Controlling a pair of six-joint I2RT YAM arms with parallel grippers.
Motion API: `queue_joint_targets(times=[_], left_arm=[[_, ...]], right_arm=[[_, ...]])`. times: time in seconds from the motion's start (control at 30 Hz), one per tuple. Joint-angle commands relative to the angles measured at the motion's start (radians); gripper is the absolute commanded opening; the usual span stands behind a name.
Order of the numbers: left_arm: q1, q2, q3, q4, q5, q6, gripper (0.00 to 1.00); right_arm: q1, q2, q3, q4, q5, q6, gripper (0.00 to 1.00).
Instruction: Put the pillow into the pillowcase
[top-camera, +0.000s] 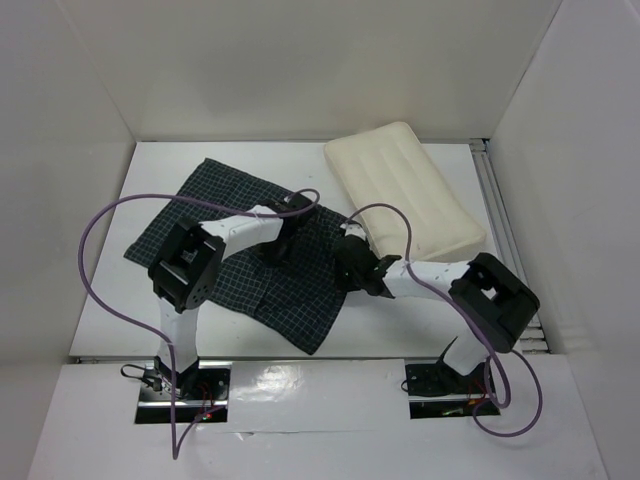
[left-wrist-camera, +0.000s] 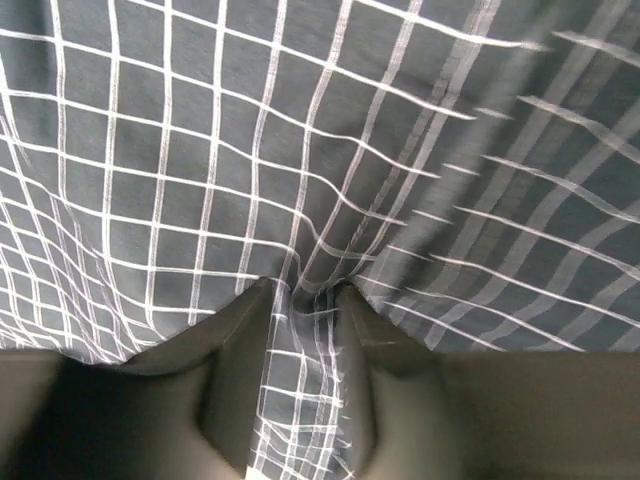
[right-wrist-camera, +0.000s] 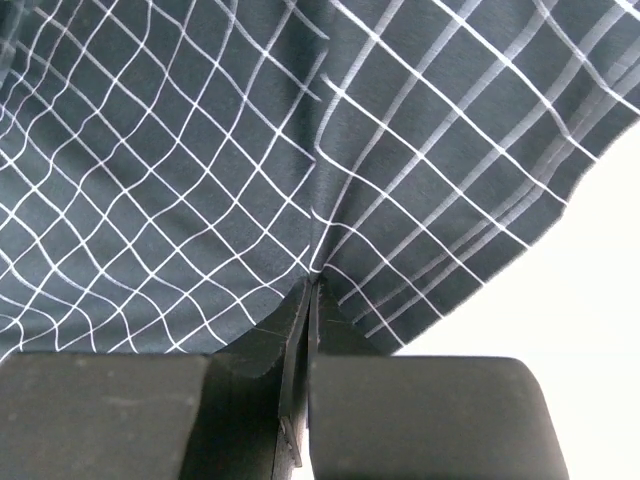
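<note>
We log: right gripper (right-wrist-camera: 312, 285), pressed together, pinching the pillowcase (top-camera: 290, 300); left gripper (left-wrist-camera: 303, 290) half-spread on it, cloth puckered between (pillow (top-camera: 405, 185) alongside).

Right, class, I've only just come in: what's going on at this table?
Both arms are working on the pillowcase, which lies spread out flat. The right gripper is shut on a pinch of the cloth near its edge. The left gripper presses into the cloth with its jaws partly apart. The pillow lies beside the case at the far right, not yet inside.
</note>
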Motion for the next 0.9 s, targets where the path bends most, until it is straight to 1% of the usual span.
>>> queue_joint_targets(times=[0.0, 0.13, 0.17, 0.27, 0.3, 0.33, 0.43, 0.5, 0.53, 0.57, 0.6, 0.63, 0.67, 0.7, 0.77, 0.83, 0.87], left_arm=[[-0.001, 0.018, -0.011, -0.014, -0.021, -0.007, 0.42], [0.020, 0.009, -0.002, -0.014, -0.021, -0.016, 0.38], [0.020, 0.000, 0.007, -0.014, -0.012, -0.016, 0.34], [0.030, -0.010, 0.018, -0.014, 0.011, -0.016, 0.16], [0.030, -0.010, 0.018, -0.014, 0.011, -0.016, 0.04], [0.030, -0.010, 0.030, -0.014, 0.040, -0.016, 0.00], [0.039, -0.020, 0.043, -0.014, 0.065, -0.025, 0.00], [0.039, -0.040, 0.069, -0.014, 0.123, -0.025, 0.00], [0.039, -0.072, 0.069, -0.014, 0.148, -0.025, 0.00], [0.051, -0.091, 0.083, -0.023, 0.202, -0.025, 0.00], [0.069, -0.108, 0.093, -0.023, 0.232, -0.025, 0.00], [0.079, -0.137, 0.118, -0.023, 0.263, -0.025, 0.00], [0.101, -0.149, 0.129, -0.032, 0.314, -0.025, 0.00], [0.111, -0.158, 0.139, -0.032, 0.335, -0.025, 0.00], [0.126, -0.169, 0.158, -0.044, 0.378, -0.025, 0.00], [0.137, -0.169, 0.170, -0.044, 0.399, -0.036, 0.00], [0.146, -0.169, 0.170, -0.044, 0.399, -0.036, 0.00]], right_arm=[[-0.028, -0.069, -0.036, -0.045, 0.056, 0.004, 0.00], [-0.039, -0.092, -0.054, -0.065, 0.074, -0.005, 0.00], [-0.039, -0.103, -0.054, -0.065, 0.074, -0.014, 0.00], [-0.039, -0.103, -0.065, -0.065, 0.085, -0.014, 0.00], [-0.039, -0.103, -0.065, -0.065, 0.085, -0.023, 0.00], [-0.039, -0.103, -0.065, -0.065, 0.085, -0.024, 0.00], [-0.039, -0.103, -0.065, -0.065, 0.085, -0.034, 0.00], [-0.039, -0.103, -0.037, -0.089, 0.071, -0.072, 0.00], [-0.039, -0.103, 0.011, -0.109, 0.071, -0.091, 0.08], [-0.039, -0.117, 0.042, -0.135, 0.071, -0.106, 0.33], [-0.028, -0.127, 0.071, -0.189, 0.096, -0.129, 0.61], [-0.028, -0.141, 0.128, -0.212, 0.135, -0.140, 0.81], [-0.028, -0.173, 0.151, -0.238, 0.157, -0.161, 0.88], [-0.028, -0.186, 0.174, -0.238, 0.186, -0.174, 0.93], [-0.068, -0.186, 0.251, -0.250, 0.266, -0.206, 0.98], [-0.117, -0.132, 0.321, -0.273, 0.312, -0.258, 0.99], [-0.149, -0.096, 0.416, -0.283, 0.312, -0.278, 1.00]])
